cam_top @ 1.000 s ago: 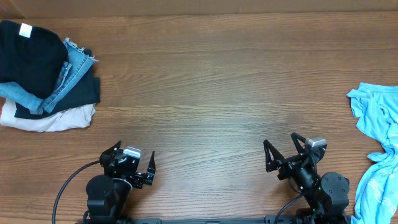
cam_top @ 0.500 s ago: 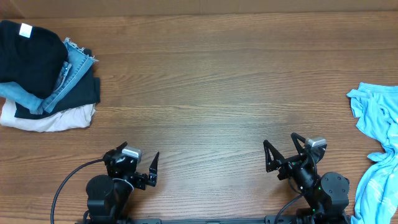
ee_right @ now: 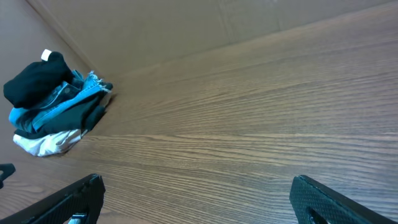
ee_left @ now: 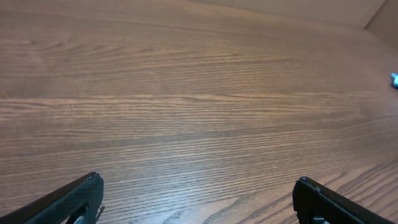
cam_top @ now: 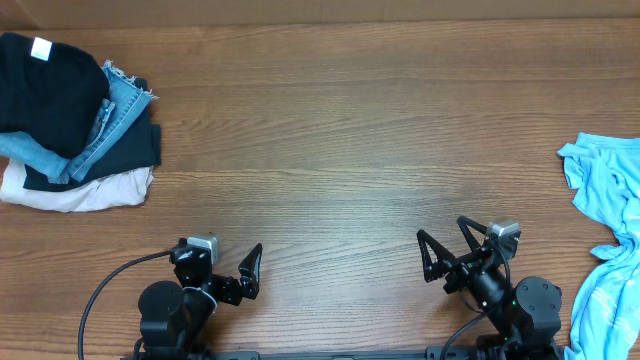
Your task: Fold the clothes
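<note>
Overhead, the light-blue T-shirt [cam_top: 610, 180] lies crumpled at the right edge of the table [cam_top: 330, 130], partly out of frame and close beside the right arm. The left gripper [cam_top: 215, 258] and right gripper [cam_top: 441, 232] sit at the near edge, fingers spread wide, holding nothing. A pile of dark and denim garments [cam_top: 70, 110] rests at the far left. Folding looks not yet begun: the shirt needs fetching, spreading flat, then folding.

The desk [cam_top: 340, 150] is open wood through the centre, 6 to 12 o'clock. A heap of dark garments [cam_top: 70, 120] blocks 10 o'clock; the light-blue T-shirt [cam_top: 612, 180] crowds 3 to 4 o'clock.
</note>
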{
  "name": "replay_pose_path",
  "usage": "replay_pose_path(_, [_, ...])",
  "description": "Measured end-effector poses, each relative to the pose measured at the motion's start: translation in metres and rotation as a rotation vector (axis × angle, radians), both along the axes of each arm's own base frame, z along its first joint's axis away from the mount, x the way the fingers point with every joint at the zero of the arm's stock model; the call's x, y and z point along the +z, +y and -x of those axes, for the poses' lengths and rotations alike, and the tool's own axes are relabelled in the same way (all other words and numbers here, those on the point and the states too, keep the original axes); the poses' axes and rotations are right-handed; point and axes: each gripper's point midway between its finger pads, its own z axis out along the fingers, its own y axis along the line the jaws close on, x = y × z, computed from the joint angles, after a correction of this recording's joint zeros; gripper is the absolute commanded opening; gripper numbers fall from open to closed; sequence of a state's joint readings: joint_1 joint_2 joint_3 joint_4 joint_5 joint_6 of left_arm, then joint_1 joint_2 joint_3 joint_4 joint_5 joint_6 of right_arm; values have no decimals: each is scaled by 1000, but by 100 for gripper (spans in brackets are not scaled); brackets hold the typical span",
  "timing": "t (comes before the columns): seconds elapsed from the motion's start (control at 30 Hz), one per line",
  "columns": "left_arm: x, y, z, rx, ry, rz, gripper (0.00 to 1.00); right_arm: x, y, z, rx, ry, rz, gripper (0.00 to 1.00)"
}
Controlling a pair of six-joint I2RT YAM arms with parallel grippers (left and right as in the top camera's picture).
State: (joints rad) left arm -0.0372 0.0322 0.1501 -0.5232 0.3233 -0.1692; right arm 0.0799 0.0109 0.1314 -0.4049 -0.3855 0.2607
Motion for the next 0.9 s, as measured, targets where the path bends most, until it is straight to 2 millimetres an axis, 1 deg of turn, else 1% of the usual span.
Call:
replay_pose_path(0.2, [0,0,0,24,22,55,100,0,1,0,6,-1,-2,100])
replay_pose_path(0.33, [0,0,0,28,27,67,100,10,13,5,85,-37,-22,100])
replay_pose_path(0.4, [6,0,1,35,25,91,100,14,16,8,106,-42,-27,100])
replay_pose_path(0.43, [13,0,1,38,14,97,100,20,17,9,110,-52,-28,100])
replay_pose_path(0.47, [28,0,4,39,0,103,100,35,17,11,111,-74,-28,100])
replay_pose_path(0.5, [54,1,6,45,-28,103,100,54,16,13,106,-90,-28,100])
replay_pose_path(0.53, [73,3,9,55,-28,98,100,61,15,14,101,-83,-27,100])
replay_pose_path(0.57, [93,6,9,68,0,84,100,70,13,11,87,-35,-24,100])
replay_pose_path(0.6, [103,7,7,73,41,67,100,75,12,7,77,12,-20,100])
replay_pose_path(0.67, [116,9,-1,77,186,25,100,75,11,-3,64,131,-11,100])
replay_pose_path(0.73, [126,10,-13,75,334,-9,100,78,9,-17,47,274,1,100])
replay_pose_path(0.77, [138,9,-25,69,395,-25,100,83,7,-26,30,352,12,100])
replay_pose_path(0.8, [143,9,-33,67,426,-34,100,83,6,-30,19,428,21,100])
replay_pose_path(0.87, [153,9,-46,58,537,-53,100,90,4,-43,4,546,38,100])
replay_pose_path(0.9, [153,8,-53,56,574,-54,100,90,4,-49,2,590,49,100])
